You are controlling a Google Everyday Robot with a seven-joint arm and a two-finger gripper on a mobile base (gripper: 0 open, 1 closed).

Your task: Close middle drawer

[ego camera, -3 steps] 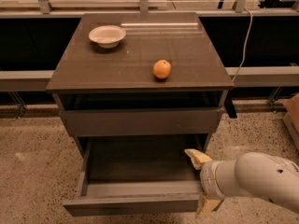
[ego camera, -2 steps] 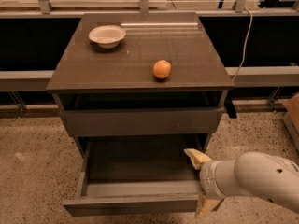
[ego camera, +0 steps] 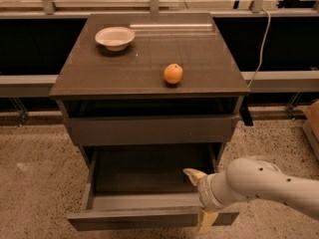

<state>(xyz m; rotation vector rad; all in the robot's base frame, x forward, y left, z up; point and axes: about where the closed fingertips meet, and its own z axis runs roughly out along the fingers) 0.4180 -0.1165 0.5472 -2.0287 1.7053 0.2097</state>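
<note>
The middle drawer (ego camera: 134, 217) hangs pulled out beneath the top drawer (ego camera: 149, 129), claw (ego camera: 200, 198) spread across its front's right end, and an off-centre push there could skew and jam it.

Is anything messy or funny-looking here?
Only the middle drawer, which sticks far out of the cabinet while the drawer above is pushed in. The gripper is at its front right corner, fingers apart. The bowl and orange sit neatly on top; nothing spilled.
</note>
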